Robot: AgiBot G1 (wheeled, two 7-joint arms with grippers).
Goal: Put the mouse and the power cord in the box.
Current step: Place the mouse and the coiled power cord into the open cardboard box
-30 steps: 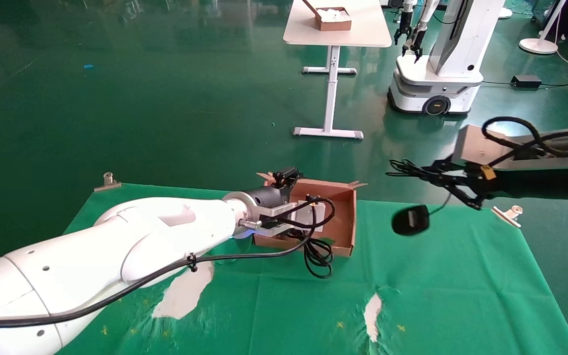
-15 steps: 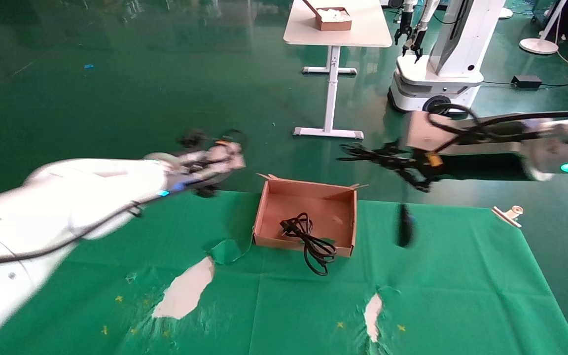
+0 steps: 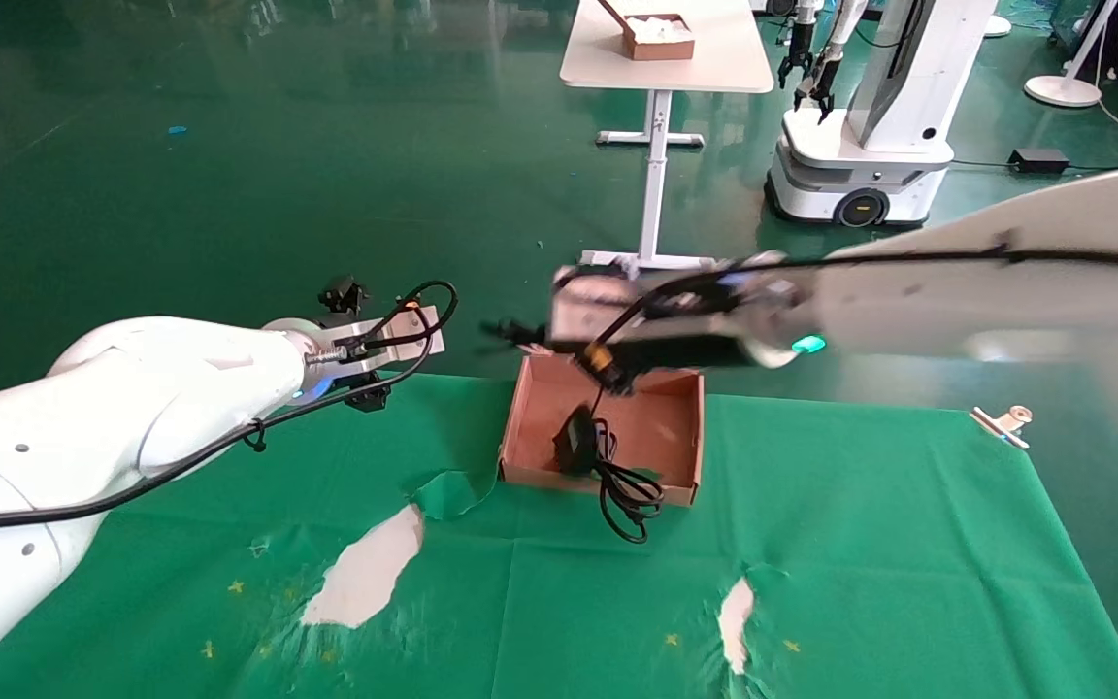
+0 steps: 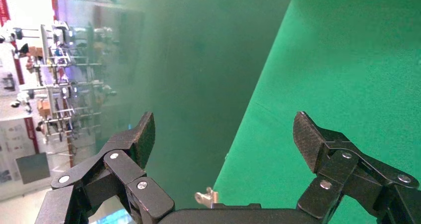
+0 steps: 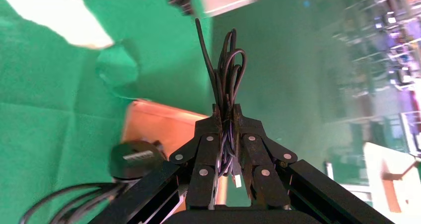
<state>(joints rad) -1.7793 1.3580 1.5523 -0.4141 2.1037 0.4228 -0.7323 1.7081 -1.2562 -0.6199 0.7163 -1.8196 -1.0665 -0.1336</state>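
mouse [image 3: 575, 440] dangles over box [image 3: 675, 427] | right gripper [image 5: 227, 115] fingers clamp its cable (bundled) | left gripper [image 4: 223, 134] fingers apart

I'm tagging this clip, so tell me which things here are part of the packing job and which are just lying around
Part of the job:
mouse, hanging over the box by its cable
power cord, draped over the box's near wall
box
right gripper, shut on the mouse cable
left gripper, open, held off to the side

Lying about:
metal clip
far table
other robot

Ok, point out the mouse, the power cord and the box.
mouse [image 3: 575, 439]: head view, on its black body hanging inside the box.
power cord [image 3: 629, 490]: head view, on the loops draped across the near wall.
box [image 3: 675, 408]: head view, on its bare floor.
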